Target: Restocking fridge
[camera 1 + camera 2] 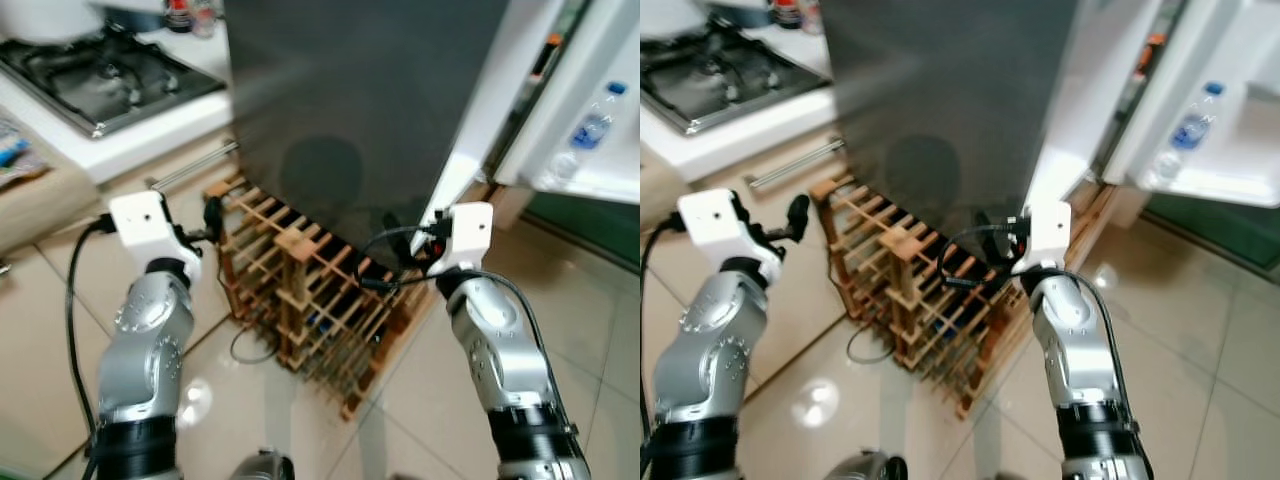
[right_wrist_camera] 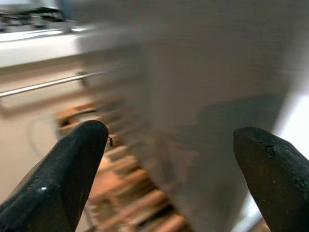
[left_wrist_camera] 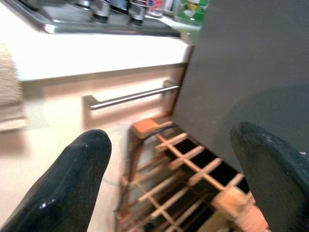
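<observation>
step: approach phase, both claws empty, nothing picked up yet. judgement: robot is facing the fridge side wall, not the opening, so next move calls for a turn/step toward the open door on the right before any reach.

left to right:
- hob [image 1: 105,75] on white counter [image 1: 150,125], well off to the left of left claw [image 1: 212,218], up and away. drawer handle [image 3: 133,95] below counter edge.
- left claw: fingers [image 3: 72,179] spread wide, holding nothing. hovers just left of wooden wine rack [image 1: 300,290], not touching afaict.
- wine rack stands on tile floor [image 1: 590,330], between the two claws, tucked against fridge base.
- fridge [image 1: 360,100]: dark grey side panel straight ahead of both claws, matte, faint round shadow on it. task's thing, close in front.
- right claw [image 2: 169,164]: fingers wide apart, empty, pointed at grey panel near its white front edge. wrist view blurred.
- fridge door [image 1: 590,110] open, up and right of right claw, well apart. white inner shelf w/ a water bottle [image 1: 595,120], blue cap. other door items too blurry to id.

risk: wine rack in the way of low arm swings.
</observation>
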